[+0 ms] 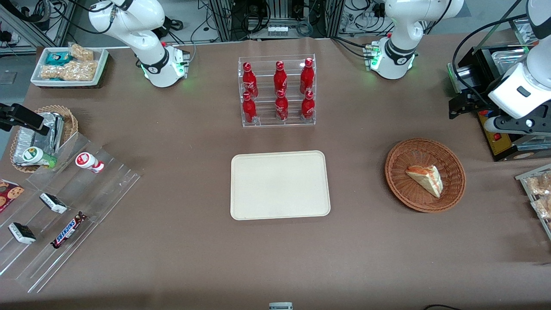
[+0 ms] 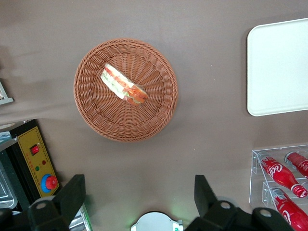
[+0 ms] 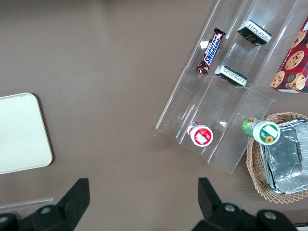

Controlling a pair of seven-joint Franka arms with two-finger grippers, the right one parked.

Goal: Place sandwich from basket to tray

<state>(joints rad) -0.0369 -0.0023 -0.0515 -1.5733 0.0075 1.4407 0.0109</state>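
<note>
The tray [image 1: 280,185] lies flat at the lower centre of the front frame, nearest the camera among the task items. The basket [image 1: 452,189] sits right of centre on the surface [image 1: 181,258], well apart from the tray. The sandwich [image 1: 426,179] lies inside the basket, near its middle. The bottle rack [image 1: 277,91] stands in the upper centre, farther from the camera. The tool [image 2: 138,198] hangs above the surface at the frame's right edge, released, fingers spread wide, clear of the sandwich [image 2: 123,85] and not touching the basket [image 2: 96,115].
</note>
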